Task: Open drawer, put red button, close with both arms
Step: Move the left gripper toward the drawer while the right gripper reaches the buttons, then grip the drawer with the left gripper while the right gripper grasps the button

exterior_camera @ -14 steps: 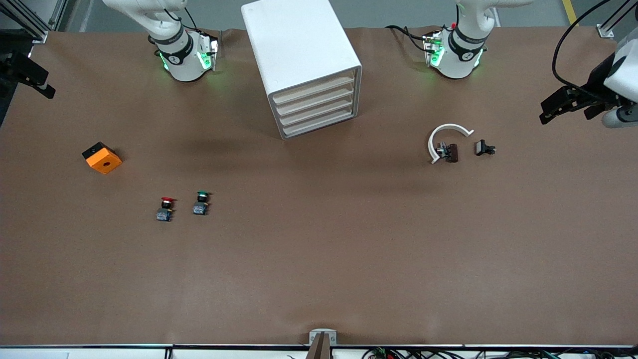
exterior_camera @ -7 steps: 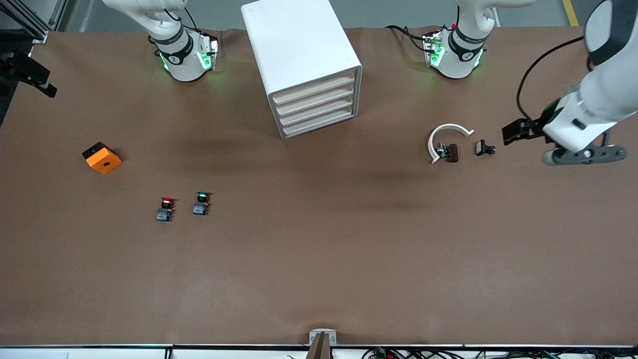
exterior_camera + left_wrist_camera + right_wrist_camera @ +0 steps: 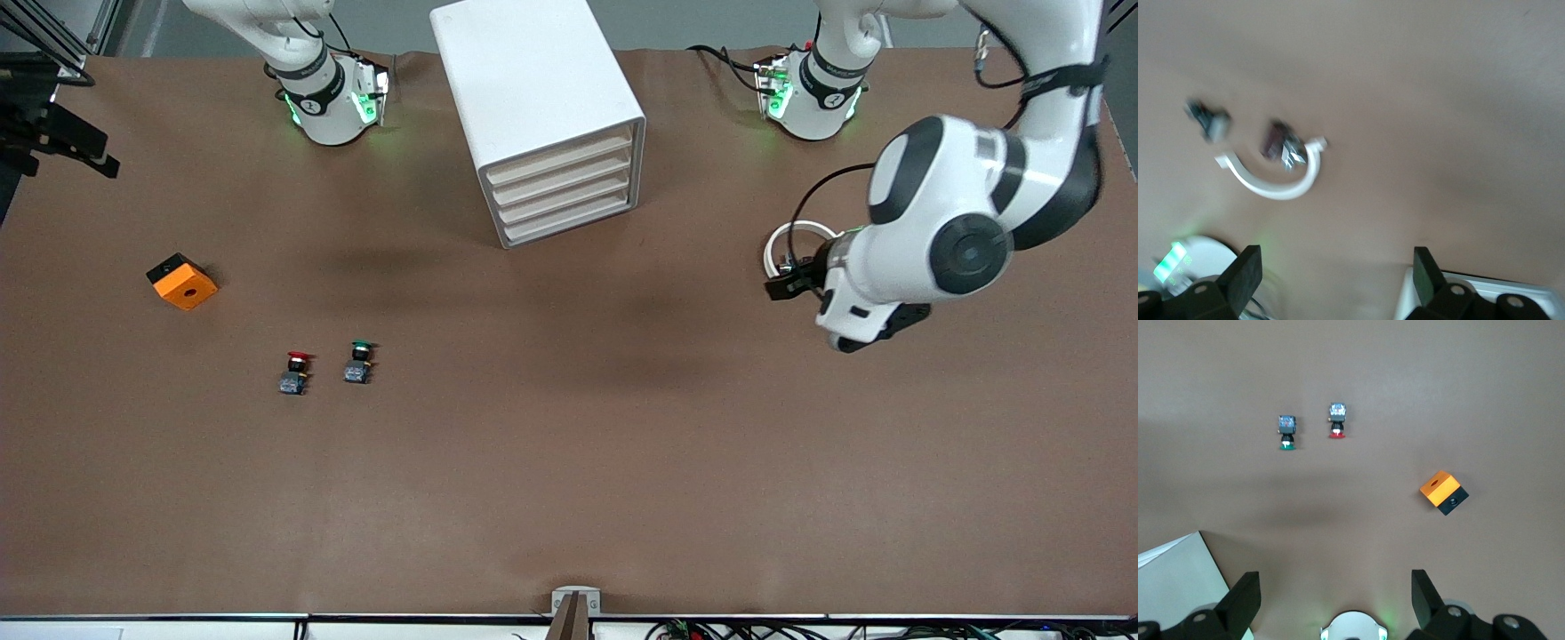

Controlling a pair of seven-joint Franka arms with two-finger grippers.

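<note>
Just ahead of the first pull, the left gripper (image 3: 787, 286) hangs with its jaws spread wide and empty over a white curved piece (image 3: 782, 238) and a small dark part (image 3: 1278, 140) at the left arm's end of the table (image 3: 569, 498). Its wrist view shows nothing between the fingers (image 3: 1248, 273).

From there the drawer (image 3: 560, 160) lies toward the middle of the table and farther from the front camera, well apart from the gripper. It is the topmost of four cream fronts in the white cabinet (image 3: 533, 80), and it is shut flush. The front runs as a long, shallow strip, and the cabinet is turned so that its fronts face the front camera and slightly toward the left arm's end. That angle probably makes the left arm the natural one for the pull, which would have to run square to the strip.

The right gripper (image 3: 1335, 577) waits high over the table at the right arm's end, also wide open and empty.

The red button (image 3: 296, 371) sits well apart from the cabinet, nearer to the front camera and toward the right arm's end. It appears to lie on its side, with the cap pointing away from the front camera and the block base nearer to it. A green button (image 3: 358, 363) lies just beside it in the same pose, toward the cabinet's side. An orange box (image 3: 182, 281) rests closer to the right arm's end. The right arm is plainly the nearer one for the pick.
</note>
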